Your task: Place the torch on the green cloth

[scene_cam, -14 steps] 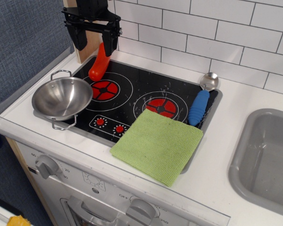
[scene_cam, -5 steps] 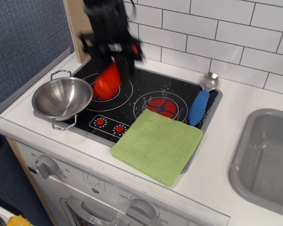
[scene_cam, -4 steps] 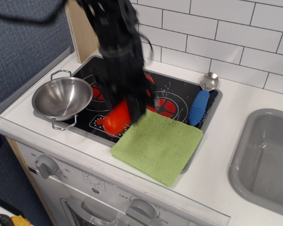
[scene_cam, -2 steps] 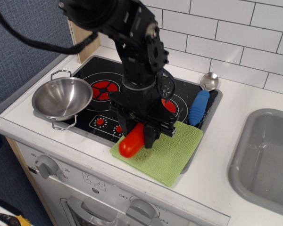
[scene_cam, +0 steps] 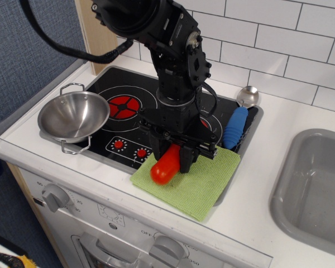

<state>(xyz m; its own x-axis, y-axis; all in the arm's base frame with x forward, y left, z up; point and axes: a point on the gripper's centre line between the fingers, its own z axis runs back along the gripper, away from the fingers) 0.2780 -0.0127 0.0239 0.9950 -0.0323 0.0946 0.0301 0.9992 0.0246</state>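
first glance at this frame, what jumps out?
The black gripper, low over the front of the toy stove, shut on the red-orange torch, whose rounded end points toward the front edge. The torch sits over the near-left part of the green cloth; whether it touches the cloth is unclear. Next, the steel bowl at the cooktop's left edge and the blue-handled spoon at its right.

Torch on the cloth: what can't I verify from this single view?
- Torch: its upper end is hidden inside the gripper, so the exact grip is unclear.
- Whether the torch touches the green cloth cannot be told from this angle.
- The right burner is mostly covered by the arm.
- The sink is cut off at the right edge.
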